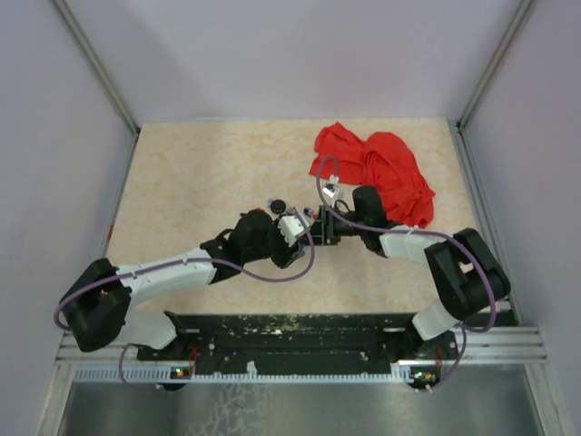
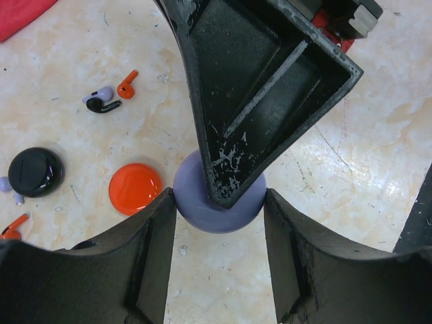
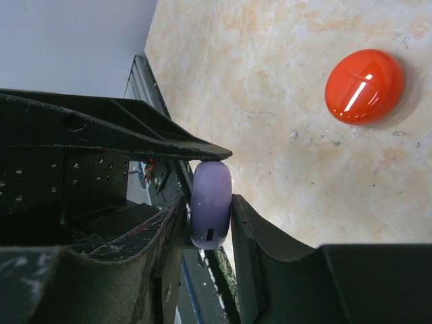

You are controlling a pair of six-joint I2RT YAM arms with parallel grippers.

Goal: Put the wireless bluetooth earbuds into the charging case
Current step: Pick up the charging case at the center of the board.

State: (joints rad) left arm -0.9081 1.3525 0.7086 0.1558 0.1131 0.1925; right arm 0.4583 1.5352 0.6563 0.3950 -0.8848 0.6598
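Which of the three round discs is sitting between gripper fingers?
The glossy lavender round disc, pinched in the right gripper; the red-orange disc and black disc lie loose on the tabletop.

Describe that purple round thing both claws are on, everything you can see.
The purple disc is a smooth, slightly glossy pebble shape, plastic by its look, with rounded edges and a small dark slot in its rim. The right gripper pinches its two flat faces; the left gripper presses its rim from both sides, over the beige table.

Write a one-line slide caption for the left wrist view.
Left gripper clasps a round lavender disc; a glossy orange-red disc and round black charging case lie nearby.
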